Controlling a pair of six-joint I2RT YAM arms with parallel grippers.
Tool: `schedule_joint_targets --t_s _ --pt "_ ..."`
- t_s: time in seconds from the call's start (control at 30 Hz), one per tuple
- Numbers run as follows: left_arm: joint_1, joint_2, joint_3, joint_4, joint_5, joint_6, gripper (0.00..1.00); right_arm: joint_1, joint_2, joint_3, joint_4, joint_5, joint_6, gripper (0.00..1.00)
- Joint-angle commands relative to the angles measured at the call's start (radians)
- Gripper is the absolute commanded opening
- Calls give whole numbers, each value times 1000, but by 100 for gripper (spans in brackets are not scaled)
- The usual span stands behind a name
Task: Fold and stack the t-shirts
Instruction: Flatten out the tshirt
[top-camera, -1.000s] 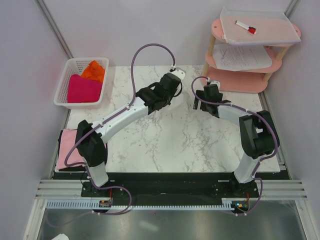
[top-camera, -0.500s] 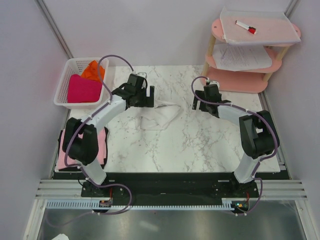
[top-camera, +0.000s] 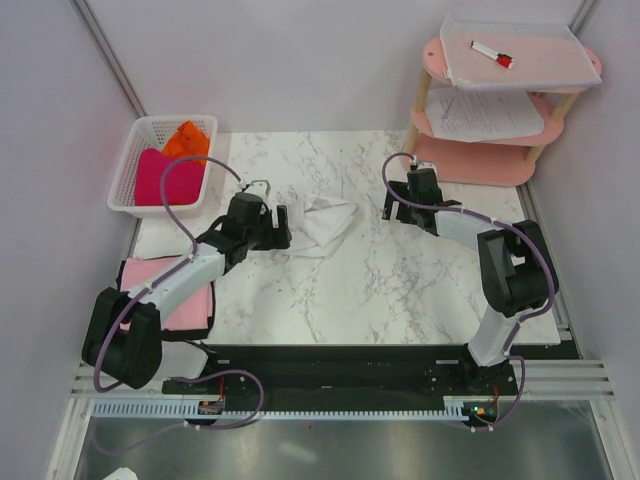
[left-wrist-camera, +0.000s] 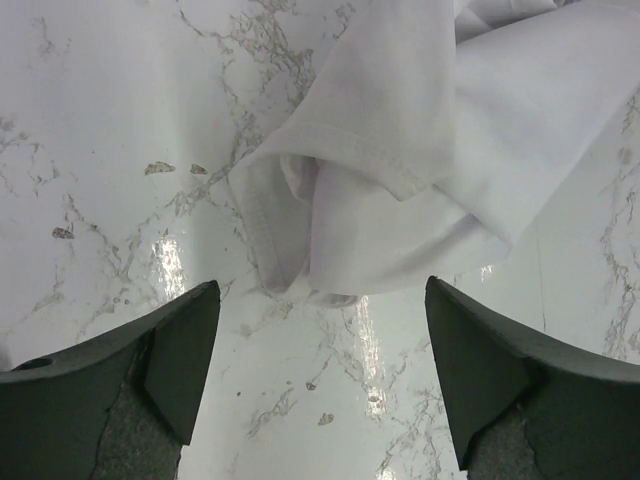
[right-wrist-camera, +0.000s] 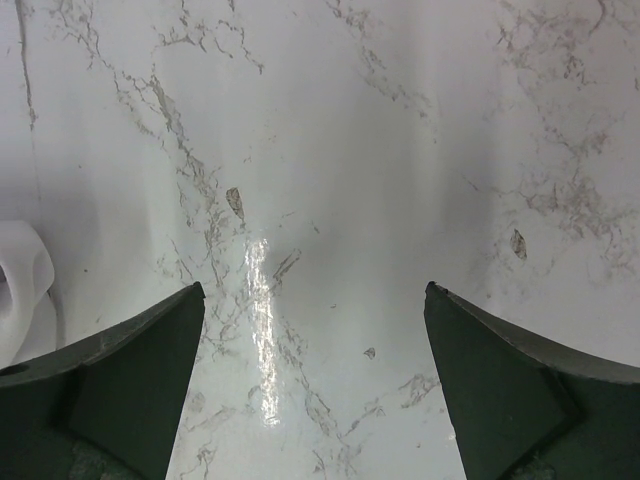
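A white t-shirt (top-camera: 326, 222) lies crumpled on the marble table (top-camera: 400, 290), left of centre. In the left wrist view its bunched hem (left-wrist-camera: 400, 170) lies just beyond my fingertips. My left gripper (top-camera: 285, 228) (left-wrist-camera: 320, 300) is open at the shirt's left edge, low over the table, with nothing between its fingers. My right gripper (top-camera: 392, 205) (right-wrist-camera: 314, 290) is open over bare marble to the right of the shirt. A pale pink t-shirt (top-camera: 165, 292) lies folded at the near left. Magenta (top-camera: 166, 178) and orange (top-camera: 188, 140) t-shirts sit in the basket.
A white lattice basket (top-camera: 128, 170) stands at the back left corner. A pink tiered shelf (top-camera: 480, 160) with paper sheets (top-camera: 485, 112) and a red marker (top-camera: 492, 54) stands at the back right. The pink shirt rests on a black pad (top-camera: 160, 345) left of the table.
My left gripper opened and let go of the white shirt, then swung from the back centre toward the near left. The shirt now lies loose on the table. The right arm stayed put.
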Motion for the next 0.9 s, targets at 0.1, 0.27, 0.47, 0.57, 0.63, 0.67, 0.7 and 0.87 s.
schedule_joint_targets --t_s 0.1,0.27,0.47,0.57,0.63,0.67,0.7,0.87 --pt "33 42 2 175 33 6 87 -4 19 -3 30 -40 14 98" --pt "31 129 80 192 67 21 82 -3 5 -3 30 -26 9 98" --pt "33 206 141 201 126 32 79 -3 3 -1 29 -17 5 98" --pt "31 241 169 201 123 45 78 -4 8 3 27 -15 5 98" --pt "31 270 183 201 119 55 77 -4 9 3 27 -17 5 98" --pt "33 281 198 200 116 58 76 -3 9 5 29 -15 6 98" --pt "31 289 206 197 113 61 73 -3 11 6 27 -17 6 98" --pt "31 316 244 197 84 50 54 -3 14 5 27 -20 8 98"
